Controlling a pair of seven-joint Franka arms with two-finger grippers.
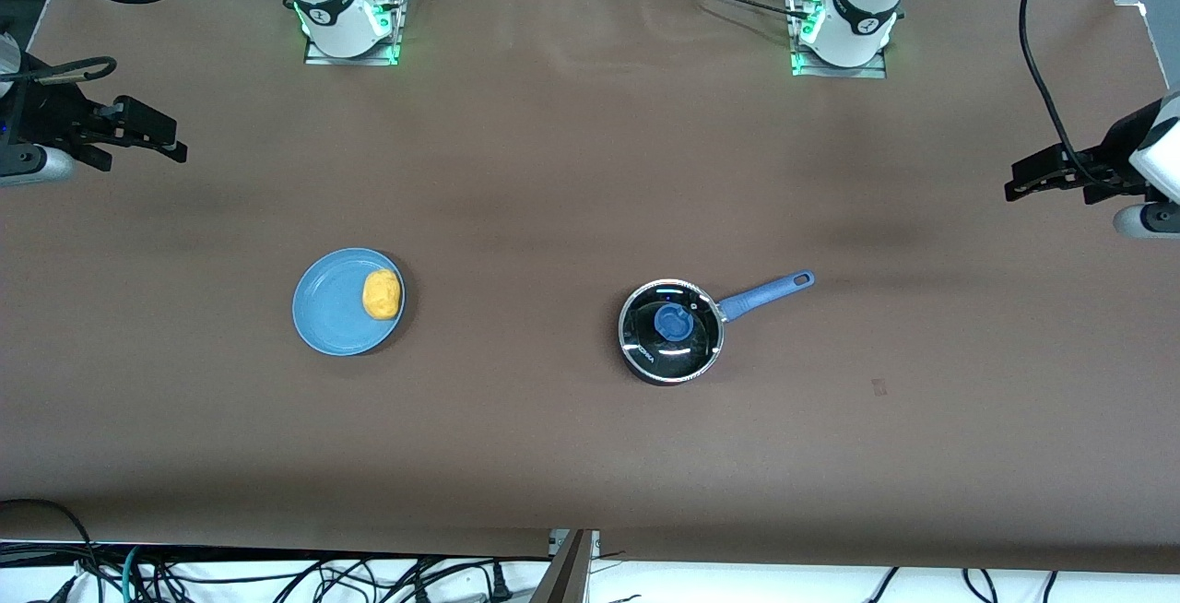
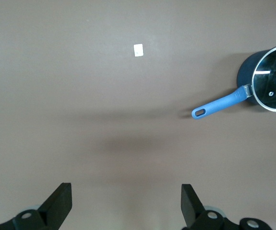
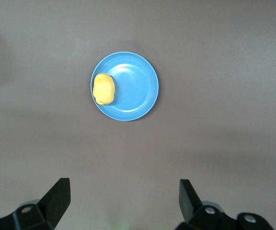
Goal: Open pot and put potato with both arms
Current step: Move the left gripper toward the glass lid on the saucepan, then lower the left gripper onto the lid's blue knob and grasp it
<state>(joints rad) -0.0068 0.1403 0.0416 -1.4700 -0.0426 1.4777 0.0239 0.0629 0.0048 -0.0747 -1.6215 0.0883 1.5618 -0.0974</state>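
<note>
Bare bench (image 1: 553, 170) lies under the spread left gripper (image 2: 126, 201) up to the pot (image 2: 267, 79); likewise from the spread right gripper (image 3: 123, 201) to the plate (image 3: 135, 91).

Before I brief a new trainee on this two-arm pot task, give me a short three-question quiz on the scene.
1. True or false: the glass lid sits on the pot.
2. What does the potato rest on? A) bare table B) blue plate C) pot handle
3. Fill in: the left gripper and right gripper are both ____ and hold nothing.

Key: 1 true; 2 B; 3 open. The left gripper waits over the table's left-arm end, the right over its right-arm end.
</note>
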